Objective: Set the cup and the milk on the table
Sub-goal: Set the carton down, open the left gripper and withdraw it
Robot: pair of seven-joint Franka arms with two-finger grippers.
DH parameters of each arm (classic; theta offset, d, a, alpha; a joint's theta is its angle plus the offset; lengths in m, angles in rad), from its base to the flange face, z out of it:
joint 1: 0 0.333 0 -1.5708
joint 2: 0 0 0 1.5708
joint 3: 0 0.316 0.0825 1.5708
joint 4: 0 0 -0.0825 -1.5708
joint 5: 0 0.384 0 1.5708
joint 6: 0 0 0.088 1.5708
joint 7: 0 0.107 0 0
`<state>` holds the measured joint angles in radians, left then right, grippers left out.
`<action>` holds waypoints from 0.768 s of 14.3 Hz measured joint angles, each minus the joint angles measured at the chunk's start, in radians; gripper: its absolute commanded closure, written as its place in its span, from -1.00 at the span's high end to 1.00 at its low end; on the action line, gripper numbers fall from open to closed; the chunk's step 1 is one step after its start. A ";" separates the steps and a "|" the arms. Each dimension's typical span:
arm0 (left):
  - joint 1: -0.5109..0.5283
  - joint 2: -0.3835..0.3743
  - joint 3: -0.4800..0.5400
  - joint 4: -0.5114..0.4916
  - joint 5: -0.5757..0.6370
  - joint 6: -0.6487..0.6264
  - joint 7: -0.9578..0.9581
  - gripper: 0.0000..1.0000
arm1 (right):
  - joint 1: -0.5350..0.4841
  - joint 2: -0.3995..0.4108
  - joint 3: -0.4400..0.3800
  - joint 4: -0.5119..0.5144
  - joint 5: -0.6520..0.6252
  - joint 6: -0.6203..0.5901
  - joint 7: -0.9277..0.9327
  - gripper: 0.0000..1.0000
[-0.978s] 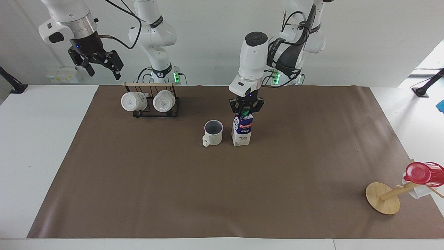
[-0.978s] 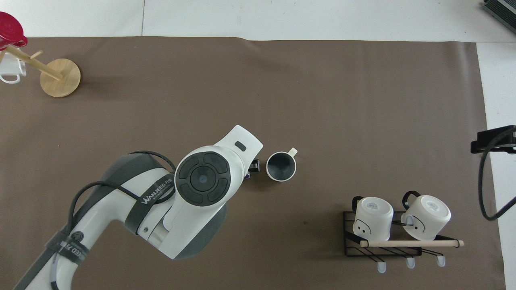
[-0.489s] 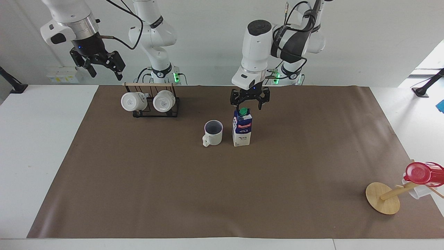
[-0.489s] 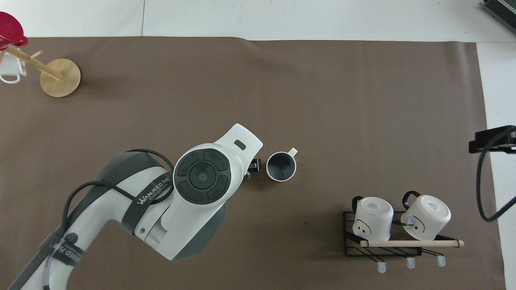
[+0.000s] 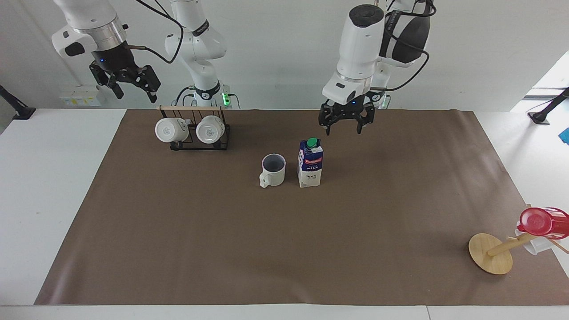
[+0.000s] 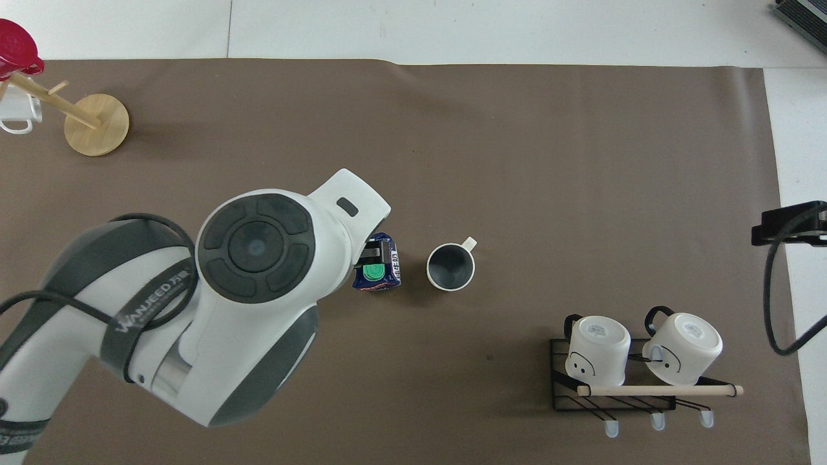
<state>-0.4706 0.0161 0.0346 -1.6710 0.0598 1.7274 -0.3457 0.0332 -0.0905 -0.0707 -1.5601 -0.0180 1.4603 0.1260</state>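
From across the table, the milk (image 5: 310, 163) stands upright on the brown sheet of the table (image 5: 284, 249), with the cup (image 5: 273, 170) just beside it toward the right arm's end, not touching. The carton is dark blue above and white below, with a red band and a green cap. It is tall on a small base, so I'd judge it tippy, with card walls that dent under a hard squeeze. A hold across the flat sides below the slanted top looks safest. The cup is cream-white with a dark inside and a squared handle that points away from the robots. It looks stiff, smooth and breakable, best pinched over the rim or by the handle. The left gripper (image 5: 345, 126) hangs in the air over the sheet near the carton, fingers spread, holding nothing. The right gripper (image 5: 129, 84) waits high up over the rack (image 5: 199, 133) with two white mugs, fingers apart and empty. A wooden stand (image 5: 490, 253) with a red cup (image 5: 543, 222) and a white cup sits at the left arm's end.

From above, the left arm's bulk hides its gripper. The milk (image 6: 381, 266) shows its green cap beside the cup (image 6: 450, 267), whose dark inside looks empty. Both stand on the table (image 6: 581, 161), so the job looks done to me.
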 measured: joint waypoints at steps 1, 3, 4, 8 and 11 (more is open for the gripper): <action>0.033 -0.001 0.001 0.011 0.000 -0.012 0.035 1.00 | 0.000 0.000 0.000 0.000 0.000 0.000 0.000 1.00; 0.097 -0.009 0.002 0.026 0.000 -0.033 0.081 1.00 | 0.000 0.000 0.000 0.000 0.000 0.000 0.000 1.00; 0.126 -0.015 0.002 0.031 0.000 -0.043 0.099 1.00 | 0.000 0.000 0.000 0.000 0.000 0.000 0.000 1.00; 0.225 -0.045 0.002 0.042 -0.002 -0.090 0.195 1.00 | 0.000 0.000 0.000 0.000 0.000 0.000 0.000 1.00; 0.270 -0.063 0.002 0.042 -0.003 -0.116 0.221 1.00 | 0.000 0.000 0.000 0.000 0.000 0.000 0.000 1.00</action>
<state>-0.2003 -0.0466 0.0364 -1.6286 0.0571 1.6111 -0.1249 0.0332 -0.0905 -0.0707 -1.5601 -0.0180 1.4603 0.1260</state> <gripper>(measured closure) 0.000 0.000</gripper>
